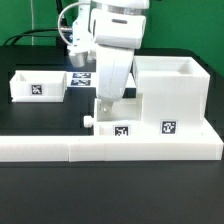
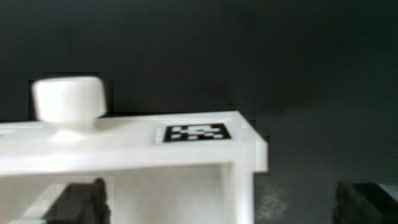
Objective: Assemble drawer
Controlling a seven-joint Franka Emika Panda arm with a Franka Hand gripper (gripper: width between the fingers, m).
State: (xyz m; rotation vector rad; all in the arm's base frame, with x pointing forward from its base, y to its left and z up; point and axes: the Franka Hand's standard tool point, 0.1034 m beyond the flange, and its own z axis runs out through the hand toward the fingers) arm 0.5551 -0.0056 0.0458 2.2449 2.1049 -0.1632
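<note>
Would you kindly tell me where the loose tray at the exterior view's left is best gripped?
Probably by its thin near wall, from above: the tray sits open side up, clear of the housing, so the jaws can straddle that wall.

I see a black table (image 1: pixel 40 120), a long low white wall (image 1: pixel 40 150) across its middle, and a tagged marker board (image 1: pixel 79 79) lying flat farther back, partly hidden.
</note>
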